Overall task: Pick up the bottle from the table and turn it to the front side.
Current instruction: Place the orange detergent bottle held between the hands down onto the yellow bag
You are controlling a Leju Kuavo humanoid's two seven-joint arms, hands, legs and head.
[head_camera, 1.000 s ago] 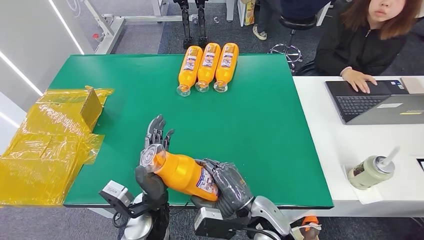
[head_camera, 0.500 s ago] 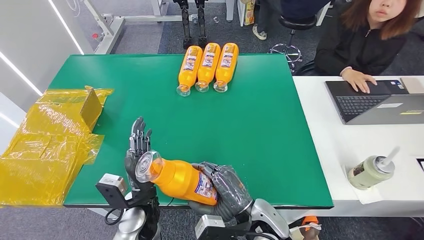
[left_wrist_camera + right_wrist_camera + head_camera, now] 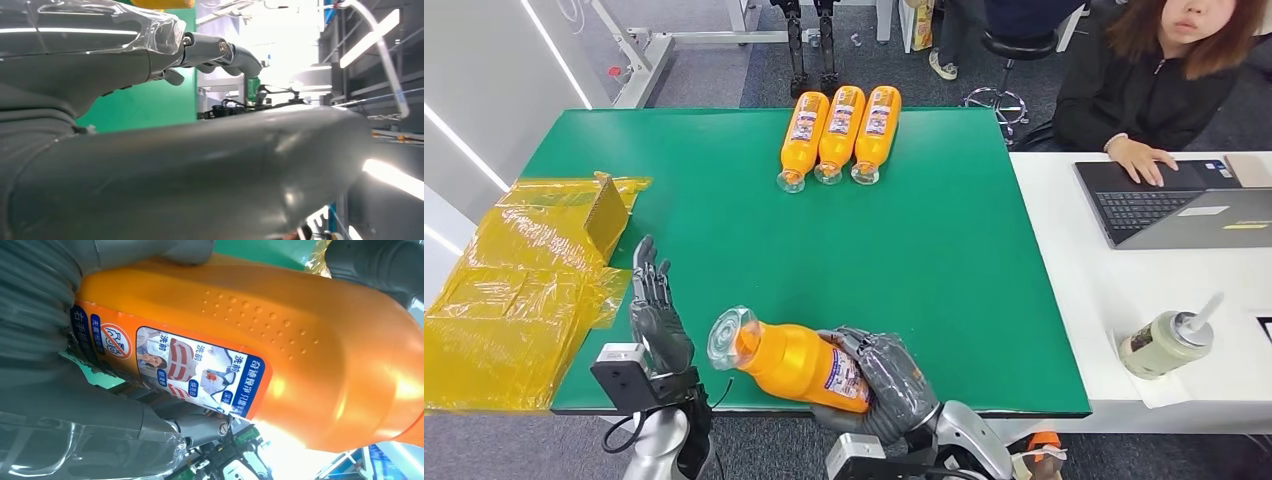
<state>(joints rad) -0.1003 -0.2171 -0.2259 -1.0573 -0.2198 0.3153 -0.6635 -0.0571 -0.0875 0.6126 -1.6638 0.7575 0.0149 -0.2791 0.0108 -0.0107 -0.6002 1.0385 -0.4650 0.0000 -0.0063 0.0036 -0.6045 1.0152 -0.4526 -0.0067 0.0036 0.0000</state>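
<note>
My right hand (image 3: 889,382) grips an orange bottle (image 3: 786,358) by its labelled end, just above the near edge of the green table (image 3: 724,190). The bottle lies tilted, its clear cap (image 3: 727,336) pointing left. Up close, the right wrist view has the orange bottle (image 3: 280,355) with its picture label facing the camera and my fingers (image 3: 125,417) wrapped around it. My left hand (image 3: 654,310) stands upright to the left of the cap, fingers straight and apart, holding nothing and clear of the bottle. Its grey thumb (image 3: 200,165) looms large in the left wrist view.
Three more orange bottles (image 3: 839,133) lie side by side at the table's far edge. Yellow plastic wrap and a cardboard piece (image 3: 524,280) cover the left end. A person (image 3: 1169,80) sits at a white desk (image 3: 1124,290) on the right with a laptop (image 3: 1174,200) and a cup (image 3: 1166,343).
My left hand has let go of the bottle's cap end and moved left, away from it. The right hand keeps the bottle, which has shifted slightly.
</note>
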